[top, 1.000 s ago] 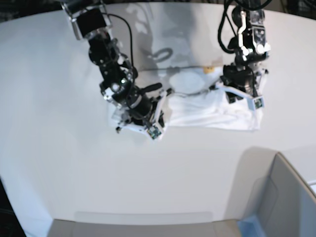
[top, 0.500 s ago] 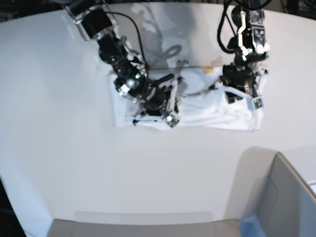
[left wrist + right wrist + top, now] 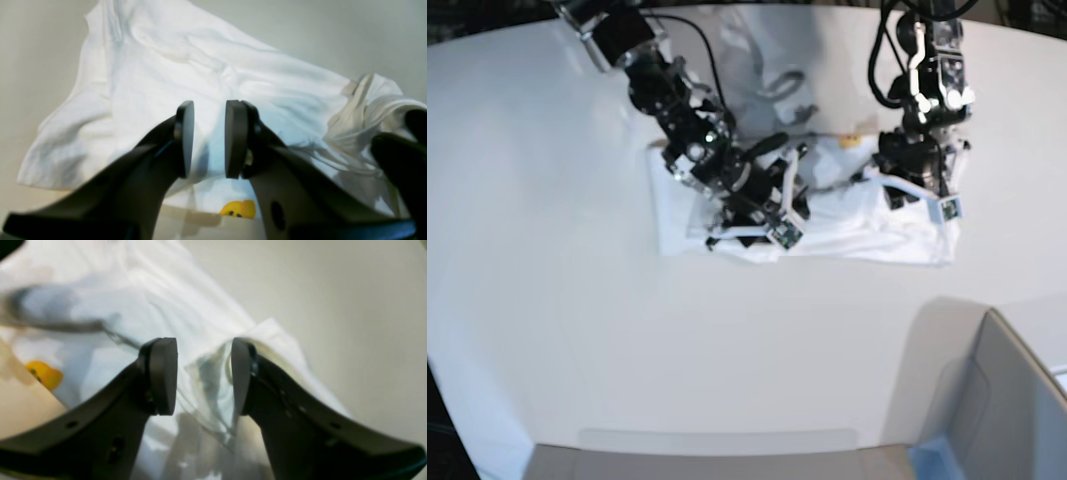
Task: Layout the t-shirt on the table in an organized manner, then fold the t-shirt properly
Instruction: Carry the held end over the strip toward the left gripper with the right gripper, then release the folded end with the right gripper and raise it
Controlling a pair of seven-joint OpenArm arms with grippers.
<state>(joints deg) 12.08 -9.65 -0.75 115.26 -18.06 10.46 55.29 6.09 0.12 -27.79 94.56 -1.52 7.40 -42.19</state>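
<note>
Toward the far edge of the big white smooth table [image 3: 547, 300], a little right of its middle, the white cotton t-shirt [image 3: 847, 232] lies in a low, wrinkled band. Its long axis runs side to side, roughly parallel to the table's far edge, and the near hem is fairly straight. A scrap of its orange-yellow print [image 3: 854, 141] peeks out at the far edge of the cloth; which end is the collar I can't tell.

Both black arms hang right over the shirt. The right gripper [image 3: 779, 205] is over the left half of the band, its fingers spread apart; in the right wrist view [image 3: 203, 376] a raised fold of white fabric stands in the gap between the pads and seems to brush one pad, but it isn't pinched. The left gripper [image 3: 915, 190] is at the right end of the band, near the far right corner of the cloth. Its pads [image 3: 186, 138] stand part-way open with a clear gap in the left wrist view, the shirt [image 3: 206, 80] spread out beyond them, and nothing looks caught between them. From that camera the cloth fans away from the fingers toward the table, bunched into tighter folds off to the right.
</note>
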